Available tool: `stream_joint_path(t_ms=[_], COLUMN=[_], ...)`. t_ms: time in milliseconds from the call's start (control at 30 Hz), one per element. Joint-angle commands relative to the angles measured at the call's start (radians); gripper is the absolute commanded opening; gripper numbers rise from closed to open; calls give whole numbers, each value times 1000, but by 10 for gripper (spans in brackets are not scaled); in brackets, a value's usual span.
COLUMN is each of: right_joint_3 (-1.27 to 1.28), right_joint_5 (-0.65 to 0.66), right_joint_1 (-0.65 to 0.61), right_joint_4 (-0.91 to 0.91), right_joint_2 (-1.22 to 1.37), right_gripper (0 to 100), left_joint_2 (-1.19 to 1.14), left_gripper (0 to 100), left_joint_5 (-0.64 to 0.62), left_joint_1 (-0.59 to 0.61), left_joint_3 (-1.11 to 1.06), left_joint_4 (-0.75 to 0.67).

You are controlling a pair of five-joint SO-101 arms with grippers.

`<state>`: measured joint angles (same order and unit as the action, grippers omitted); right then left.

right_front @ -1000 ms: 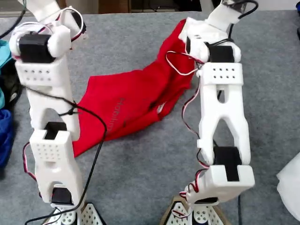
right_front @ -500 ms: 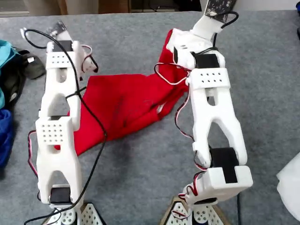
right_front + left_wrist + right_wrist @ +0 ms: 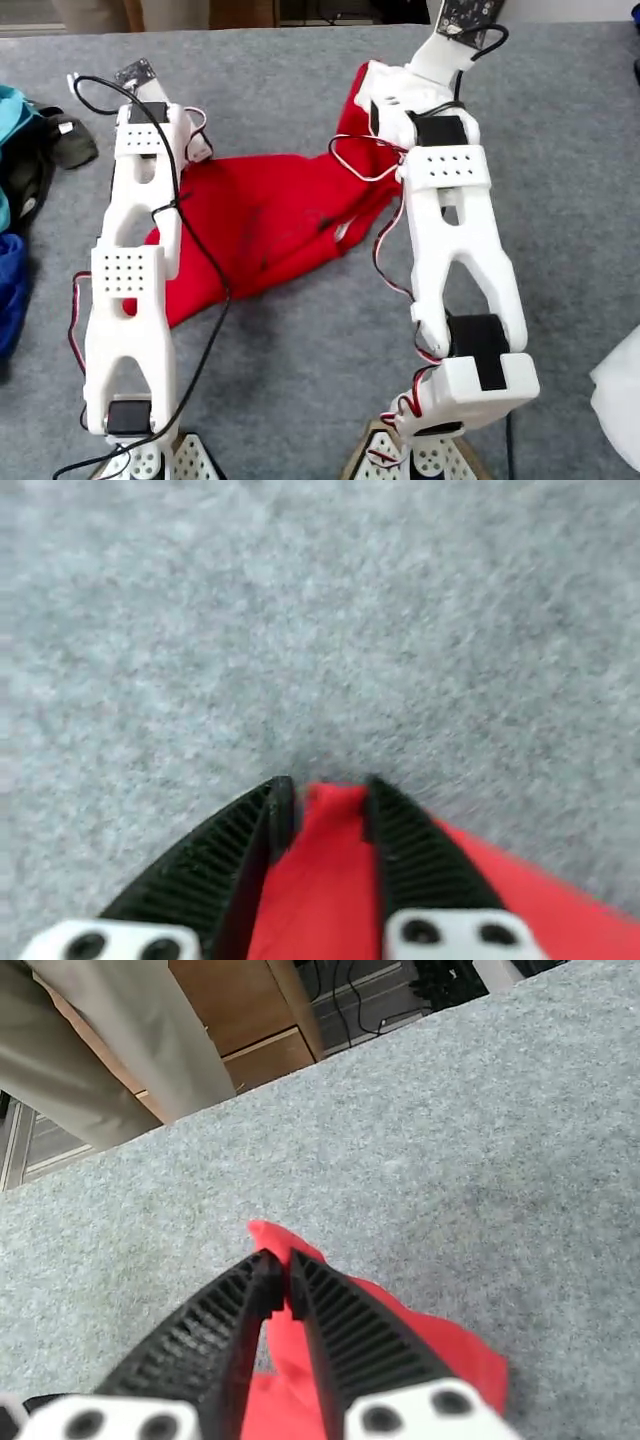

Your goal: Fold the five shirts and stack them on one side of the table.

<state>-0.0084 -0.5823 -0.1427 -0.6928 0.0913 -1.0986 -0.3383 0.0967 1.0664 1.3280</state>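
A red shirt (image 3: 270, 215) lies crumpled across the middle of the grey table. Its far right part is lifted into a peak by my right gripper (image 3: 365, 85). In the right wrist view that gripper (image 3: 280, 1265) is shut on a thin fold of the red shirt (image 3: 420, 1345). My left gripper (image 3: 197, 145) sits at the shirt's far left corner. In the left wrist view the left gripper (image 3: 327, 795) is open, low over the carpet. Its black fingers stand on either side of the red shirt's (image 3: 320, 880) corner.
A pile of teal, black and blue clothes (image 3: 15, 170) lies at the table's left edge. A white garment (image 3: 620, 395) shows at the right edge. Wooden furniture (image 3: 260, 1020) stands beyond the far edge. Bare grey carpet (image 3: 300, 360) spreads in front of the shirt.
My left arm has swung forward and down, bringing its gripper to the shirt's far left corner. My right gripper shifted slightly left with the shirt, then held still.
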Motion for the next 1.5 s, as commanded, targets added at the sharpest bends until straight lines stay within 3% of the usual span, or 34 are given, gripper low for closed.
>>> stream_joint_path(t_ms=[0, 300, 567, 900, 1133, 1300, 1467], right_joint_3=[-2, -2, -12, -125, -252, -318, -415], right_joint_5=[-2, -5, -3, -2, 44, 95, 112], right_joint_1=[-7, -7, -4, 7, -24, -30, -31], right_joint_4=[23, 23, 12, -77, -292, -445, -646], right_joint_2=[-64, -64, -76, -205, -343, -348, -355], right_gripper=[6, 6, 6, 6, 6, 6, 6], left_joint_2=[-10, -4, -4, 308, 604, 794, 1018], left_gripper=[16, 19, 19, 19, 19, 19, 19], left_joint_5=[-2, -9, 21, 61, 170, 278, 304], left_joint_1=[9, 8, -17, -43, -37, -25, 58], left_joint_3=[52, 101, 608, 601, 473, 216, -72], left_joint_4=[-11, 64, 338, 382, 431, 431, 431])
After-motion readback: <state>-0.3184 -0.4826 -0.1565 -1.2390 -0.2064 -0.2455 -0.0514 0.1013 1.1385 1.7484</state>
